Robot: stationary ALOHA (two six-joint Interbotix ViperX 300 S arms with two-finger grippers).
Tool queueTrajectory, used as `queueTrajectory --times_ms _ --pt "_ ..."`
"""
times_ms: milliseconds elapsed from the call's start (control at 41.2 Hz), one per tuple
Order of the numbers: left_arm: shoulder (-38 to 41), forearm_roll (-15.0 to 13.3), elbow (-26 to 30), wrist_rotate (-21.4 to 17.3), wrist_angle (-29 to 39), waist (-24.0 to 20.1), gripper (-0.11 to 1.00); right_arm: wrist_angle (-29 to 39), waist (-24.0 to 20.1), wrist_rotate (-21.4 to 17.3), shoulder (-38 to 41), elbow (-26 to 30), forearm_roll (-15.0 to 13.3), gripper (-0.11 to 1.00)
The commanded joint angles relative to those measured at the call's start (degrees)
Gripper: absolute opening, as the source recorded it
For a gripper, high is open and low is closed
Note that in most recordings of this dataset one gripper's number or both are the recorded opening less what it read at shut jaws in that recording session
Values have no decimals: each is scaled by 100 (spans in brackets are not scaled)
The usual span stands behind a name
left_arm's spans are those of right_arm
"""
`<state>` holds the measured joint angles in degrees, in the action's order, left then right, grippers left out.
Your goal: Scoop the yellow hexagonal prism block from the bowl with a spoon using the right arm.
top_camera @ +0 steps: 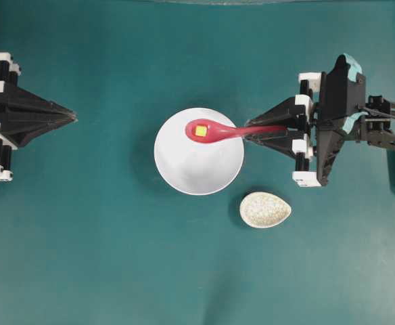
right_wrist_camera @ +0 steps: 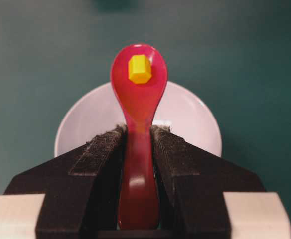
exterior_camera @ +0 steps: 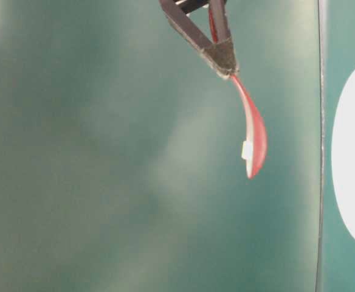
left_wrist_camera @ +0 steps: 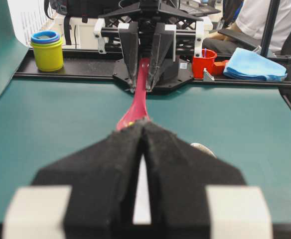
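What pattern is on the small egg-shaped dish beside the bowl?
The egg-shaped dish is off-white with fine grey-brown speckles, seen best in the overhead view.

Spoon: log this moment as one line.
right gripper: shut on spoon | yellow block: in scoop | spoon: over bowl | left gripper: shut, idle

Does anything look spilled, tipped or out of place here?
Nothing stands out. The tiny yellow hexagonal block sits in the glossy red spoon, held by the right hand above the upright white bowl. The speckled egg-shaped dish lies apart.
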<state>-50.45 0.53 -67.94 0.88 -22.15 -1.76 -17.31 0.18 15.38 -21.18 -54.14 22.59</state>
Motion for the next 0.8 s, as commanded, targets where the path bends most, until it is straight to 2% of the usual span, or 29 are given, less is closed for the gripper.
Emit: queueTrajectory --times_ms 0,776 --pt "35 18 158 9 -18 -9 3 -97 -18 -9 -97 44 9 25" --pt "211 18 167 9 -62 -9 3 -237 -18 -9 -79 9 9 25"
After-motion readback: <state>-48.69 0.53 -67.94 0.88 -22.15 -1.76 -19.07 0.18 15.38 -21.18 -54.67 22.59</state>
